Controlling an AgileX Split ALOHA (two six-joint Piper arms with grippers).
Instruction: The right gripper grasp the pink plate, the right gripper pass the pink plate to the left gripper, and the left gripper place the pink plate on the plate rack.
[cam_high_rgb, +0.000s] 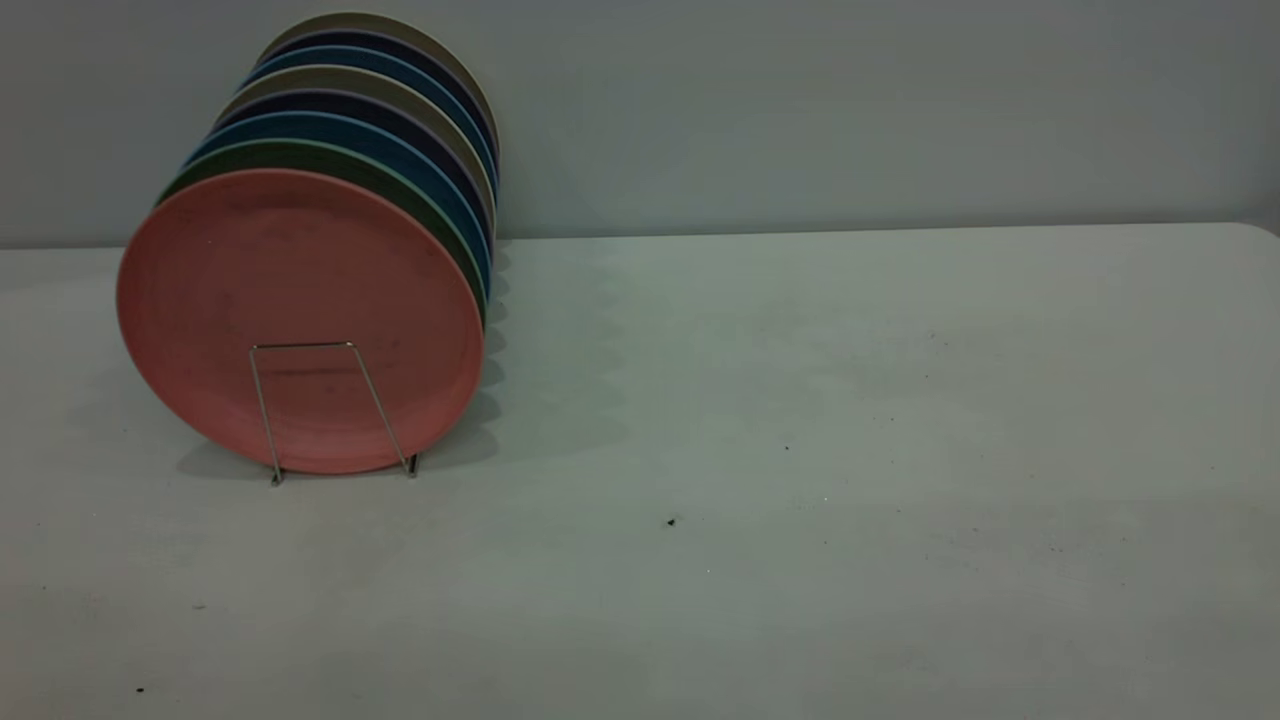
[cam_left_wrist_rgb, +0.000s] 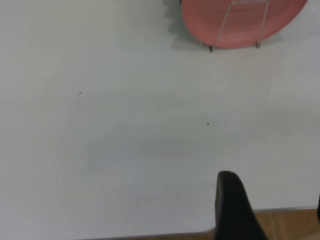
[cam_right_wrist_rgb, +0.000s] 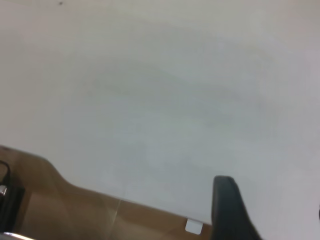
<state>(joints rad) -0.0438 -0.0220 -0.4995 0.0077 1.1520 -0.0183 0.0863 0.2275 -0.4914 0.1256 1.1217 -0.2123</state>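
The pink plate (cam_high_rgb: 300, 300) stands upright at the front of the plate rack (cam_high_rgb: 300, 345) on the table's left, behind the rack's front wire loop. It also shows in the left wrist view (cam_left_wrist_rgb: 240, 20), with the rack's loop (cam_left_wrist_rgb: 221, 27) in front of it. Neither gripper shows in the exterior view. My left gripper (cam_left_wrist_rgb: 273, 187) is open and empty, high over the table's near edge and well away from the plate. My right gripper (cam_right_wrist_rgb: 271, 196) is open and empty over the table edge, with no plate in its view.
Several more plates stand in the rack behind the pink one: a green plate (cam_high_rgb: 300, 152), a blue plate (cam_high_rgb: 330, 125), then darker and beige ones. The white table (cam_high_rgb: 800, 450) runs off to the right. A brown floor (cam_right_wrist_rgb: 75, 210) lies beyond the table edge.
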